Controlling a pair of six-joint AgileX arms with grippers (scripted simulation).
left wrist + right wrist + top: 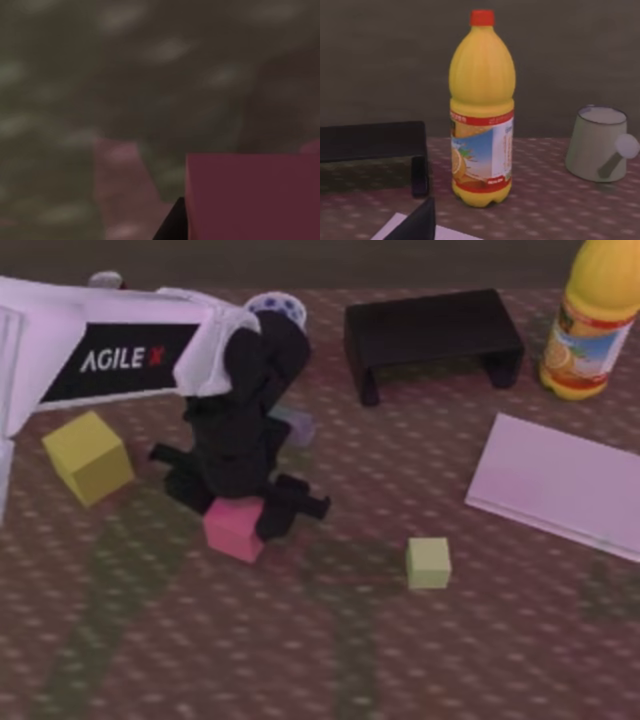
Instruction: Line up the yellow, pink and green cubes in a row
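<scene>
Left arm: white AgileX arm reaching in from 9 o'clock, nearest the top camera.
Left tool (243, 508): down on the pink cube, fingers either side, grasping it.
Pink cube (233, 528): on the table, left of centre.
Yellow cube (88, 456): 10 o'clock of pink, apart.
Green cube (428, 563): 3 o'clock of pink, well apart.
Right tool: grip state cannot be told.
Clutter: orange juice bottle (481, 115), black stand (432, 338), pink sheet (558, 485), watering can (596, 143).
</scene>
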